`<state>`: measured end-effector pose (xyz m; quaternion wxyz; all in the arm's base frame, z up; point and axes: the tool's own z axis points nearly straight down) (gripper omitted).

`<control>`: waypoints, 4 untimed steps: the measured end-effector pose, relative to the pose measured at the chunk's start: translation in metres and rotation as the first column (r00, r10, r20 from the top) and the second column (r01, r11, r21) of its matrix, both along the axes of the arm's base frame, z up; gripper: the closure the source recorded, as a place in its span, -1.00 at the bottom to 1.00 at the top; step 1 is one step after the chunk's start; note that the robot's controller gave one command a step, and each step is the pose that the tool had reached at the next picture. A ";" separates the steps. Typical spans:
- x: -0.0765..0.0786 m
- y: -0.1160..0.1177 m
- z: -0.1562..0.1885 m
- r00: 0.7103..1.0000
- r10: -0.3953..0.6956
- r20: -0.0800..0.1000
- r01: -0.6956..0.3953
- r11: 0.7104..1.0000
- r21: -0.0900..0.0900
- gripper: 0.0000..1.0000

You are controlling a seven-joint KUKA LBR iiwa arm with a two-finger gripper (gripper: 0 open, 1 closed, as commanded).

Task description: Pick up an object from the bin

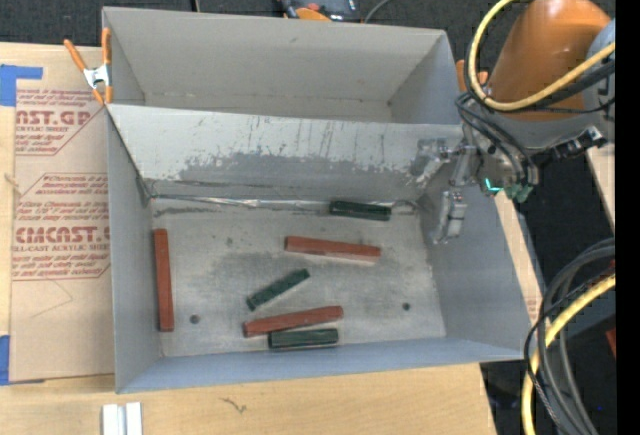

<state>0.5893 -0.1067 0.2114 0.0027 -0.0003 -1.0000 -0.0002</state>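
From the camera view, the arm comes in from the right with its orange cover [545,43] and looped yellow cables [490,33] hanging outside the bin [280,73]. The tool [446,213] is poised inside, close against the right wall and near the back corner. From here I cannot tell whether the tool is open or closed.

Six sticks lie flat on the bin's floor, spread out rather than heaped, so each looks reachable from above. Nearest the tool is a short dark green stick [360,210], lying along the foot of the back slope with its right end just beside the tool. My guess is that it slid down and lodged there, which could make it awkward to get around.

A little further forward is a long red-brown bar [332,249], near the tool but apart from it. It sits on open floor with room on both long sides, so it looks the easier pick. Nearer the front are a slanted dark green stick [278,289], a lower red-brown bar [292,321] and a dark green bar [303,338]. Those last two are side by side and seem to touch. The left red-brown bar [161,278] runs along the left wall, well apart from the tool.

As I judge it, the pick has not yet been made.
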 end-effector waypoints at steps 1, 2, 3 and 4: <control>-0.032 0.034 -0.102 0.996 0.086 -0.002 -0.086 0.996 0.003 -1.00; -0.042 0.030 -0.143 0.989 -0.147 0.003 0.147 0.989 0.000 -1.00; -0.041 0.030 -0.142 0.989 -0.147 0.006 0.147 0.989 -0.001 1.00; -0.015 0.053 0.012 0.995 -0.098 0.017 0.098 0.995 0.001 1.00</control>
